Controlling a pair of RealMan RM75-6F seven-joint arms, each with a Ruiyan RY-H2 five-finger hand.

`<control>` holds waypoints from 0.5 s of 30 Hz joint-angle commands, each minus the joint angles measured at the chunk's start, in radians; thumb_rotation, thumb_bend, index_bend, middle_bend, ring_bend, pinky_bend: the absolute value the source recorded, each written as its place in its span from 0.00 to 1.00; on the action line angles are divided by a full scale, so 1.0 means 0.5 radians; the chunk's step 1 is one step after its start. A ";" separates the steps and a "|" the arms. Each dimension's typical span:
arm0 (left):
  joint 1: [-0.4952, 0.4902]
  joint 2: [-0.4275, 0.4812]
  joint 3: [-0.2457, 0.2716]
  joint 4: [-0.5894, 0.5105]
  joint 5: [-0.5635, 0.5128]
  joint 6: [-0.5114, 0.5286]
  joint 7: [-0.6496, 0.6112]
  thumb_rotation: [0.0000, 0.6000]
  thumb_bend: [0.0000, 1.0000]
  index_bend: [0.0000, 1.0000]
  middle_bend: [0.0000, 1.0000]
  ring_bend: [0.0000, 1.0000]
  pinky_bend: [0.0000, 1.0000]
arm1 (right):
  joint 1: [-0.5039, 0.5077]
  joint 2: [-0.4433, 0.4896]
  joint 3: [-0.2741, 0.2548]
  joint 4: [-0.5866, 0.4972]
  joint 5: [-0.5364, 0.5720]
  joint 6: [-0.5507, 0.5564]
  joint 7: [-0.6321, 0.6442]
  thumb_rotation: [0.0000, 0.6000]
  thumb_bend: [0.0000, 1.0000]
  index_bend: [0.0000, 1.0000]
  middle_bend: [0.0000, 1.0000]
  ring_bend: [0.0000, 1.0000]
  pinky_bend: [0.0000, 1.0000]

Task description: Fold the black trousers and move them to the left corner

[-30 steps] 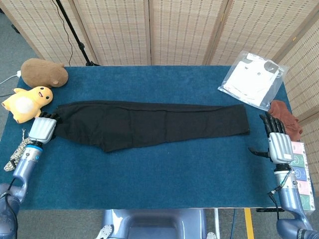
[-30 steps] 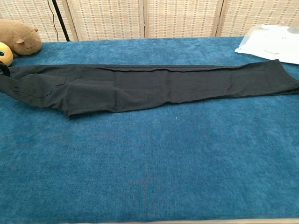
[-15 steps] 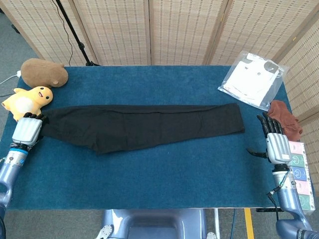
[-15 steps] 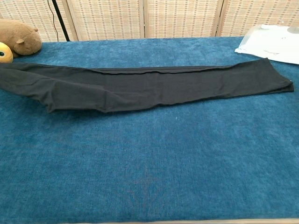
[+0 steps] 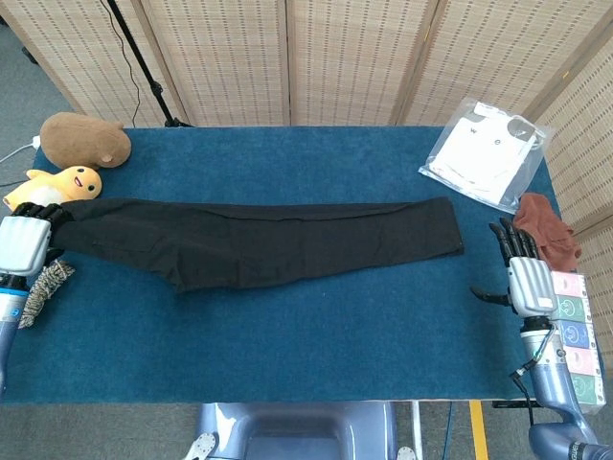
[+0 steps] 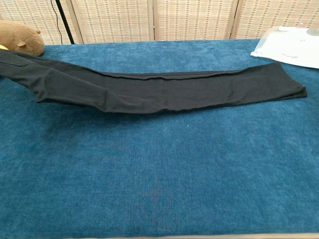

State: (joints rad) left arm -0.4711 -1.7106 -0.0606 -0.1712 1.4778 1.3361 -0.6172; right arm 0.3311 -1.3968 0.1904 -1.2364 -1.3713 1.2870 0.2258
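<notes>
Right now the black trousers point(image 5: 268, 241) stretch lengthwise across the blue table point(image 5: 316, 335), folded leg on leg, with the cuffs ending short of the right edge and the waist end stopping just short of the left edge. At that left edge the left hand point(image 5: 23, 244) grips the waist end, fingers curled around the cloth, and the chest view shows that end raised off the tabletop while the legs lie flat. The right hand point(image 5: 526, 276) sits at the right edge, well apart from the cuffs, fingers spread and holding nothing. A broad bare band of table runs along the whole near side in front of the trousers. Behind them, a brown plush point(image 5: 84, 140) sits at the far left corner with a yellow plush point(image 5: 57, 188) just beside the waist end, and a bagged white garment point(image 5: 485, 153) lies at the far right corner. A rust-coloured cloth point(image 5: 548, 228) sits on the table at the right edge near the right hand.
</notes>
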 commanded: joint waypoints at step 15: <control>0.175 0.195 -0.063 -0.027 -0.045 0.321 -0.187 1.00 0.54 0.81 0.46 0.45 0.34 | 0.011 -0.012 -0.007 0.013 0.005 -0.030 0.007 1.00 0.00 0.00 0.00 0.00 0.01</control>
State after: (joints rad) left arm -0.3961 -1.6236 -0.0900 -0.1873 1.4569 1.4774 -0.7039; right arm 0.3366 -1.4022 0.1871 -1.2307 -1.3693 1.2730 0.2293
